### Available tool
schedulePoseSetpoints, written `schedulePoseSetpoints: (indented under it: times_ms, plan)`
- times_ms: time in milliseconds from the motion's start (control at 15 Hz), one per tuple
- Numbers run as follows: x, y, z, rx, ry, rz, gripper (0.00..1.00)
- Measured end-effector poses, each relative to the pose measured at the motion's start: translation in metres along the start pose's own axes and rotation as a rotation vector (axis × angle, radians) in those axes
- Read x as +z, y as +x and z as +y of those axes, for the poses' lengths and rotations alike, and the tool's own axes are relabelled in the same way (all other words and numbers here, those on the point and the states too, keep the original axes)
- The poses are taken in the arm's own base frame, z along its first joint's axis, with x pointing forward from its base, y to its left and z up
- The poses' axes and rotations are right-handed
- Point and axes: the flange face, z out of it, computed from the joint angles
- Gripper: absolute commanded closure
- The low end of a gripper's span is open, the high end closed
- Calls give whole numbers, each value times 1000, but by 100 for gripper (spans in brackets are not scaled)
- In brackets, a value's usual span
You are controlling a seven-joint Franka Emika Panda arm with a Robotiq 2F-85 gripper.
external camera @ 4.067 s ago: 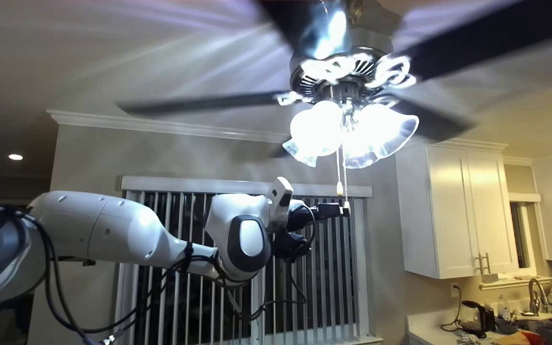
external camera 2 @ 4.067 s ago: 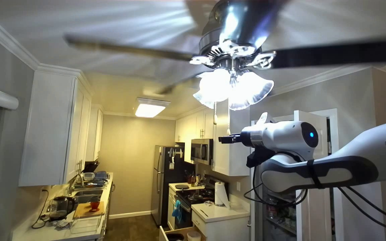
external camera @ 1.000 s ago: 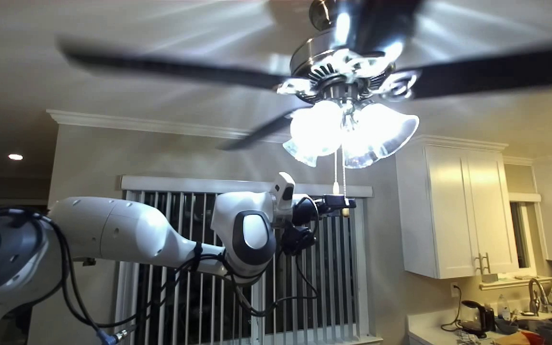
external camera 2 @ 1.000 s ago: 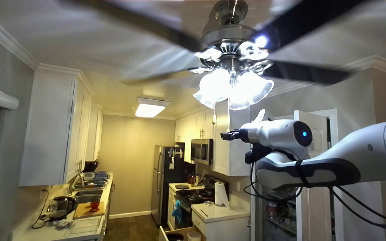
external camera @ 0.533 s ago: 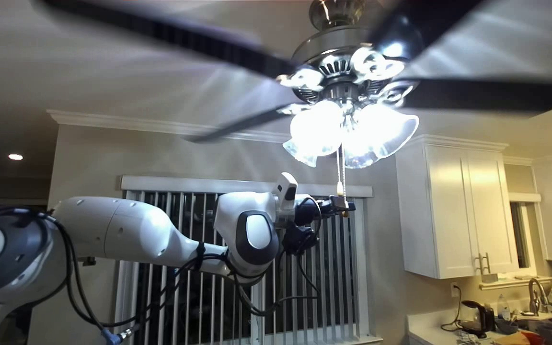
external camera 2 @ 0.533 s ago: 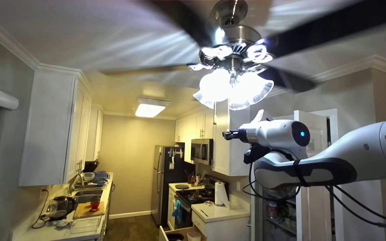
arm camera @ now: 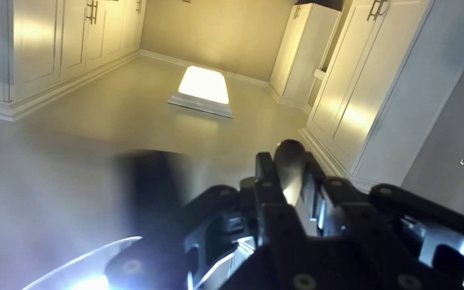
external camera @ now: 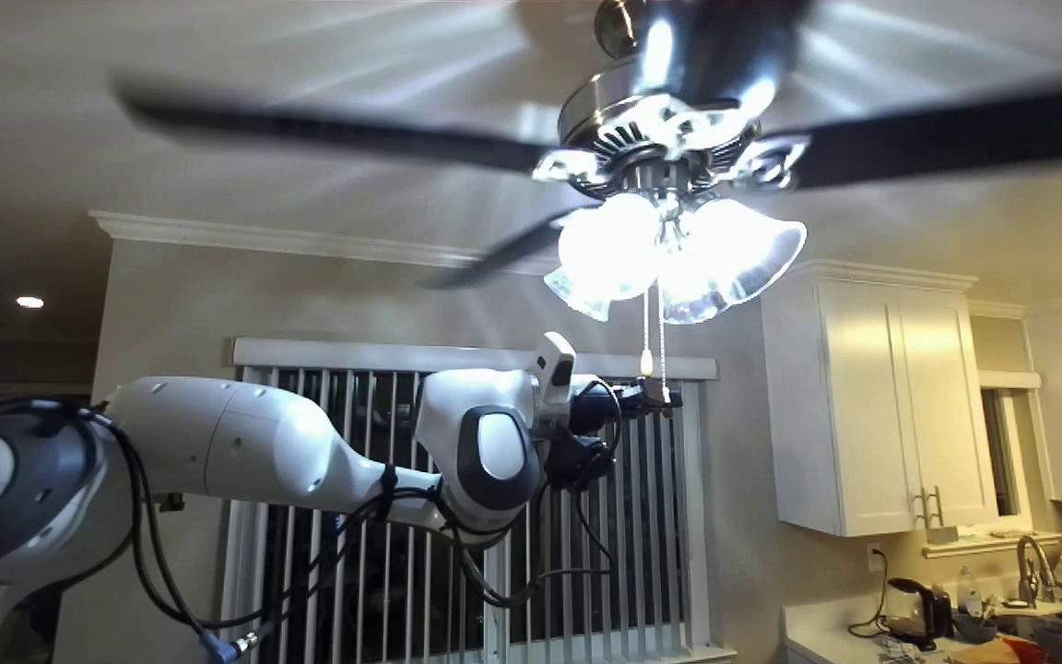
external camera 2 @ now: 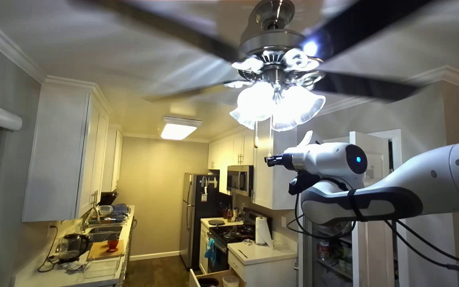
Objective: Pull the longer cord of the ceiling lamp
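Verify hold on longer cord (external camera: 663, 332) before pulling

Above me, the cord hangs near vertical below the lit ceiling lamp (external camera: 665, 175). Its end fob (arm camera: 291, 161) lies between the jaws of the gripper (arm camera: 290, 166), long axis crossing the fingers. The jaws stand close together; I cannot tell whether they clamp the fob. The pull should run straight down. The shorter cord (external camera: 647, 323) hangs just beside, its end above the gripper. An open drawer (external camera 2: 193, 279) holds a white tub (external camera 2: 230, 281).

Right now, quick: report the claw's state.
Claw: jaws stand close on either side of the end knob of the longer cord; whether they grip it cannot be told.
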Motion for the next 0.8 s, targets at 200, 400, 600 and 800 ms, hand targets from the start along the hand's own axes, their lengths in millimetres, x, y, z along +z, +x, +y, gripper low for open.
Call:
schedulePoseSetpoints:
  times_ms: [200, 400, 600, 800]
  plan:
    - [3, -4, 3, 7, -2, -12, 92]
    - [8, -12, 9, 23, 0, -28, 92]
    - [11, -13, 14, 32, -2, -30, 92]
    - [12, -13, 15, 36, -2, -31, 62]
